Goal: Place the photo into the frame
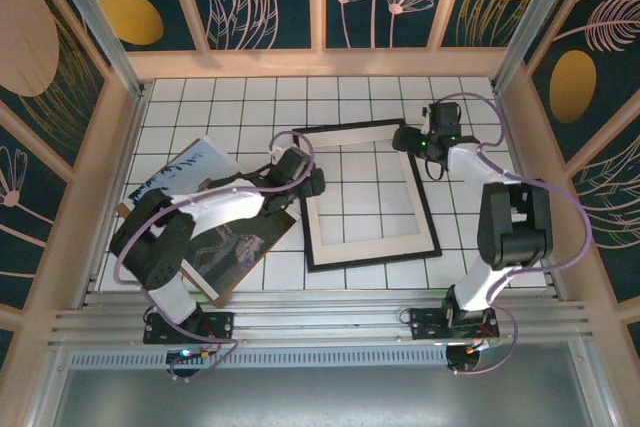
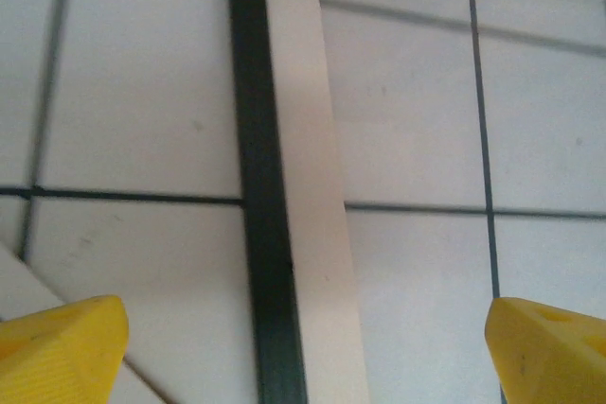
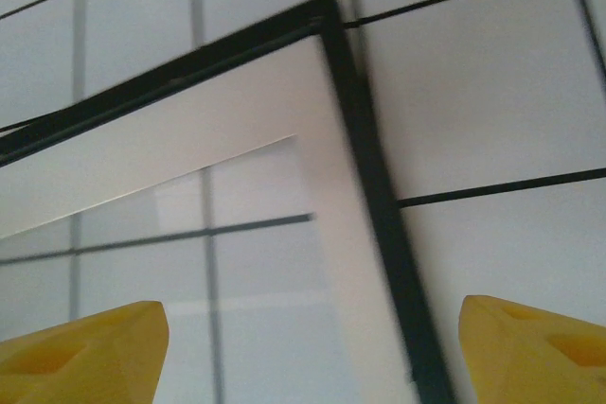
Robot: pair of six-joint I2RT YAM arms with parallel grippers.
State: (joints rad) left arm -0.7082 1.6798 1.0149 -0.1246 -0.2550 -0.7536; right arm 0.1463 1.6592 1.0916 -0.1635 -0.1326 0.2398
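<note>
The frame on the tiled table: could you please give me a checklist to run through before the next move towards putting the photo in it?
1. Left claw open and empty: ok.
2. Right claw open and empty, above a frame corner: ok.
3. The frame lying flat on the table: ok.
4. The photo inside the frame: not ok; it lies to the frame's left, partly under the left arm.
5. Cream mat seated in the frame: ok.
6. Glass in the opening: cannot tell.
</note>
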